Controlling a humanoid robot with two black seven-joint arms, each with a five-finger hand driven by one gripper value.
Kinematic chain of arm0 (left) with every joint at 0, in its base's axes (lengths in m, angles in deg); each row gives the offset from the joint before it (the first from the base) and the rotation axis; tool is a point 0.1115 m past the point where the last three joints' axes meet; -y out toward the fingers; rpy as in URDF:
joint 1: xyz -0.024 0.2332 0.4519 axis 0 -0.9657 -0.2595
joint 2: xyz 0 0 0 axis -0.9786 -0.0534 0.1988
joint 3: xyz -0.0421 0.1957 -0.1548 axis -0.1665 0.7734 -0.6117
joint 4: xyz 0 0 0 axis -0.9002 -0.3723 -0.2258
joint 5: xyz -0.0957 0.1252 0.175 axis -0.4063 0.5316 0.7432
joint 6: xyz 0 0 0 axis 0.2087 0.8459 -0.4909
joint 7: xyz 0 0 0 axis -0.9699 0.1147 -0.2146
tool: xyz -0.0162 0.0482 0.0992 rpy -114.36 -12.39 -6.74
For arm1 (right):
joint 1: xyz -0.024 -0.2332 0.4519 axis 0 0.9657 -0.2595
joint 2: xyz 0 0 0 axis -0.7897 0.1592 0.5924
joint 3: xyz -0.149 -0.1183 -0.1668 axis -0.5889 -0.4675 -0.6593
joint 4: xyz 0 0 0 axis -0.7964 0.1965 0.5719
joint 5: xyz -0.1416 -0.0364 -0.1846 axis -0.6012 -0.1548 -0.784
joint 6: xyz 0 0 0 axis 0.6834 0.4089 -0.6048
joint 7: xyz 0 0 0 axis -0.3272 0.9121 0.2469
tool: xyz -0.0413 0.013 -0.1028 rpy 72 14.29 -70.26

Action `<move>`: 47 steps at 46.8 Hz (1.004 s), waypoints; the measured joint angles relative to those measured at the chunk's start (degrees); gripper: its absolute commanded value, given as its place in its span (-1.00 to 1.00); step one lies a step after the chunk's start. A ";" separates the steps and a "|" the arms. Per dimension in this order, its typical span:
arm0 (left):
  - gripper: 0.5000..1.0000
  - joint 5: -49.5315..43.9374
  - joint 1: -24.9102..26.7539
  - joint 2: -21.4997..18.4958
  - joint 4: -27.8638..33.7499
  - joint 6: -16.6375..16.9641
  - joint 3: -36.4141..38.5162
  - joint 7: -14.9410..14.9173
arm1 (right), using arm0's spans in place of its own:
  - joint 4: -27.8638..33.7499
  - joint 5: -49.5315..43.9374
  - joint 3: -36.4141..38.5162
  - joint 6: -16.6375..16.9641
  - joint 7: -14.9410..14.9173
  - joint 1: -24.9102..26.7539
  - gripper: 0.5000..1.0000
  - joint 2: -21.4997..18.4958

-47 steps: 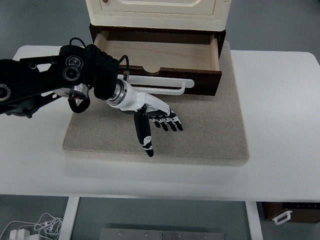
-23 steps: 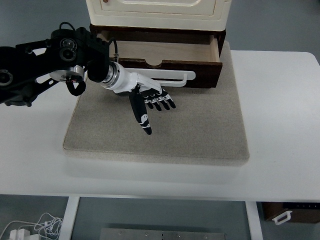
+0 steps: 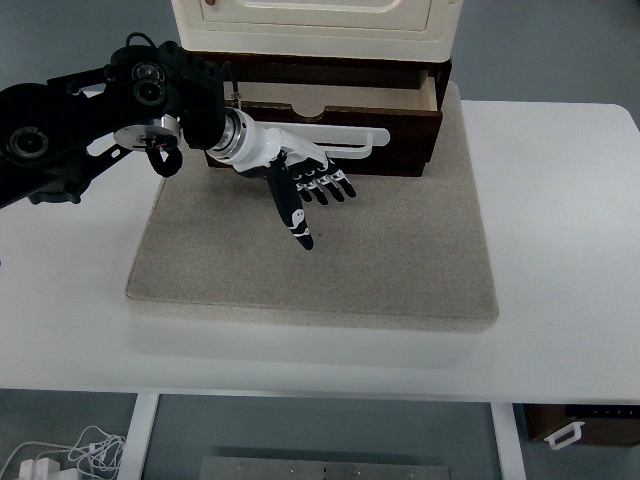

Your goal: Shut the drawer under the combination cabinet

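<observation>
On the white worktop [image 3: 560, 250] lies a grey mat [image 3: 400, 260]. At frame centre-left, the left hand [image 3: 305, 185], fingers spread, presses the drawer [image 3: 340, 125], slightly open beneath the cabinet [image 3: 315, 25]. Off-centre pushing may skew and jam it.

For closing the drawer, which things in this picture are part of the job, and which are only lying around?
Part of the job:
- drawer, partly open
- its white handle
- cream cabinet above it
- left hand, fingers spread, at the drawer front

Only lying around:
- grey mat under the cabinet
- white table
- cables on the floor
</observation>
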 measured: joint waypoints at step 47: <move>0.98 1.00 3.71 5.97 -16.23 0.70 -1.39 0.29 | -0.01 -0.01 0.00 -0.01 0.00 0.00 0.81 0.00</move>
